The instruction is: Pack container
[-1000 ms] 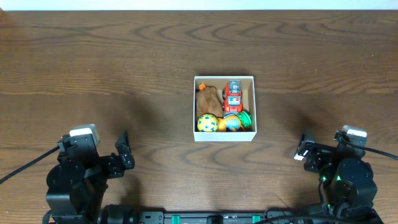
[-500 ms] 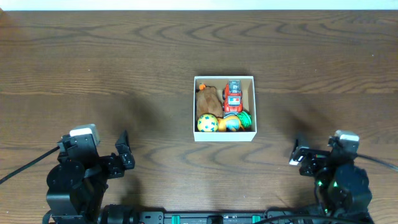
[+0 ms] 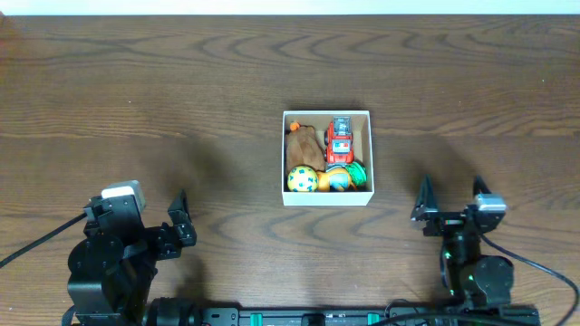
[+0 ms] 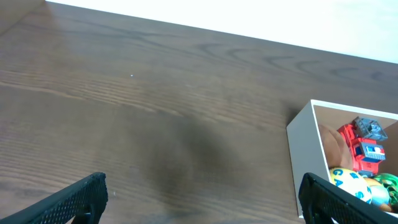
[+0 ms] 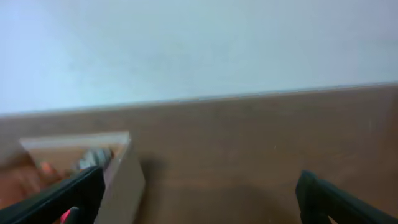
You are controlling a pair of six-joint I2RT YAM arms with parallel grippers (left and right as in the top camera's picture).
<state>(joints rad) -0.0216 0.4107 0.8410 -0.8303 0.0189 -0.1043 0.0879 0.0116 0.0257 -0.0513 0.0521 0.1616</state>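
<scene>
Overhead, the container [image 3: 326,199], a small square white cardboard box, sits upright on the dark wooden table [image 3: 136,81], just right of the table's middle and well apart from both arms. It holds several toys packed close together. A red toy truck [image 3: 340,138] lies at 1 o'clock inside it, and a brown plush toy [image 3: 304,145] at 10 o'clock. A yellow spotted ball [image 3: 303,179] sits at 7 o'clock, an orange and blue toy [image 3: 337,178] at 5 o'clock, and a green toy [image 3: 360,170] at 4 o'clock against the wall.

The left gripper [image 4: 202,180] hangs near the table's 7 o'clock edge with its jaws spread wide and nothing between them. From it the box lies between 2 and 3 o'clock, and the left wrist view catches the box's near corner at its right edge.

The right gripper [image 3: 450,195] stands near the 5 o'clock edge, also spread wide and holding nothing. The box lies between 9 and 10 o'clock from it. The right wrist view is blurred, showing only the box's corner at lower left.
</scene>
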